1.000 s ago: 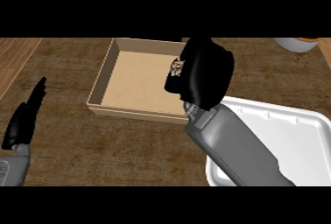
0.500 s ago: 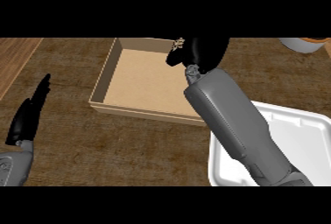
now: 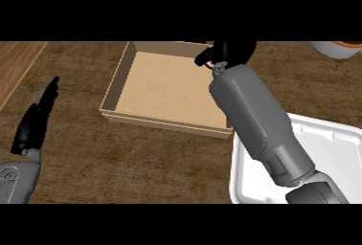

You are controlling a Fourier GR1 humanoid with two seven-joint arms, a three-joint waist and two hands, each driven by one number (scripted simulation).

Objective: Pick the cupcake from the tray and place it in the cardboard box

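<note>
**Placement step: right hand at far rim of box, cupcake not visible**

Left hand point(image 3: 35, 125) rests at the view's left edge, fingers straight, holding nothing. Cardboard box point(image 3: 117, 103) sits mid-counter; the visible floor is bare. Right hand point(image 3: 228, 51) is over the box's far right corner, mostly cut off by the view's top; finger state cannot be told. Cupcake unseen, presumably hidden in that hand. White tray point(image 3: 332, 143) lies at lower right. Next move, by judgement: lower into the box, open fingers.
</note>
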